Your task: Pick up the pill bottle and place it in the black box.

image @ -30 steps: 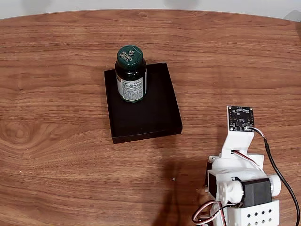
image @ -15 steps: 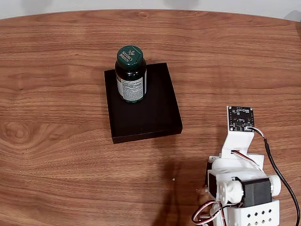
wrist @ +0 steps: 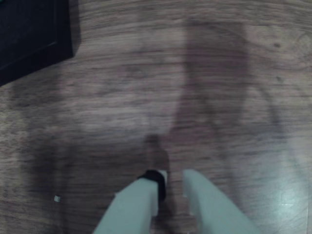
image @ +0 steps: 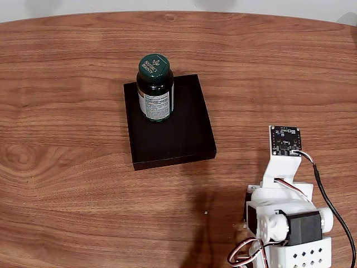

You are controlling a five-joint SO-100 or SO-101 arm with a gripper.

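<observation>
Bottle (image: 155, 89) position: upright inside the box (image: 178, 131), in the box's far left corner as the fixed view shows it. Its base rests on the box floor, near the far and left walls. The green cap faces up with pale lettering visible; the white label faces the camera.

Box position: flat on the table (image: 67, 167), roughly at the table's centre, slightly rotated against the wood grain. The near and right parts of the box floor are bare. In the wrist view, one corner of the box (wrist: 34, 29) appears at the top left edge of the frame.

Arm (image: 287, 218) position: folded at the table's near right corner in the fixed view, well apart from the box and the bottle. A small dark circuit board (image: 285, 139) sits on top of a white bracket, and a black cable (image: 329, 204) runs from it toward the near edge.

Gripper (wrist: 174, 187) state: in the wrist view, the two pale fingers enter from the bottom edge and point at bare wood. A narrow gap separates the tips. Nothing is held between them; the claw is released and nearly closed. A black part sits at the tip of the left finger in that view. The gripper's shadow falls on the table just beyond the fingertips. The wrist view is blurred, so finer detail cannot be read.

A small pale speck (wrist: 57, 198) lies on the wood at the lower left of the wrist view.
</observation>
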